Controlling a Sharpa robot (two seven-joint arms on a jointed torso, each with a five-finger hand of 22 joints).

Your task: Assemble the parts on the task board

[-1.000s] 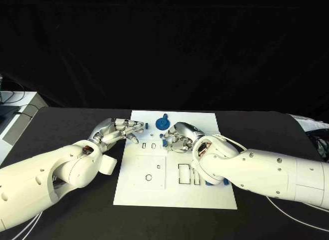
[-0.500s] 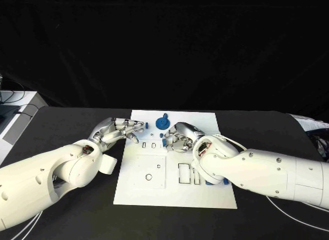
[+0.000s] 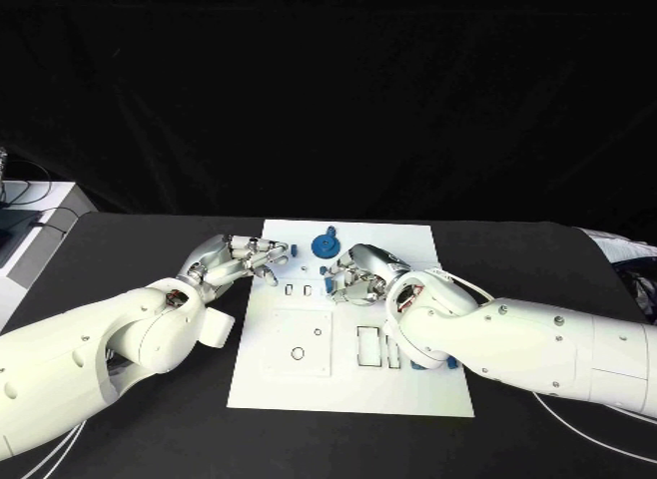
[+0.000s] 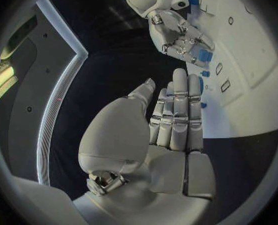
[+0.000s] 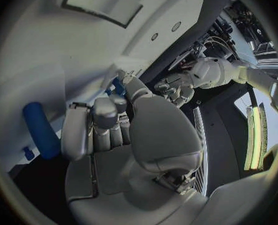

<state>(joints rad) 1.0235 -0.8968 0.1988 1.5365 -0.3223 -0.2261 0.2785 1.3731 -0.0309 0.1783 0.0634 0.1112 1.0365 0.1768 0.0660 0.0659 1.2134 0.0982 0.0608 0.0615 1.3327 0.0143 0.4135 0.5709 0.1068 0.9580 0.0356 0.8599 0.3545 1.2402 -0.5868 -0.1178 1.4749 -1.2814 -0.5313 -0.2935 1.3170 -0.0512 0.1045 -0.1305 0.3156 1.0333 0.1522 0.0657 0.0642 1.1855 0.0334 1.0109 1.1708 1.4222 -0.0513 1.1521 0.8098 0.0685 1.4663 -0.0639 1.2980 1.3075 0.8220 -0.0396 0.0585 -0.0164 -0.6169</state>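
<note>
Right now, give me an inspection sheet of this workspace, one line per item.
Surface: black table, white rectangular task board lying flat in the middle.
Job's things: round blue part at the board's far edge; blue cylinder part lying on the board by the right robot hand.
Clutter: nothing seen.
Robot hands: left robot hand holds nothing, fingers straight; right robot hand curled over the board, a small blue piece at its fingers, grip unclear.
Cables: white cables under the right arm.
Surroundings: white box, black backdrop.
</note>
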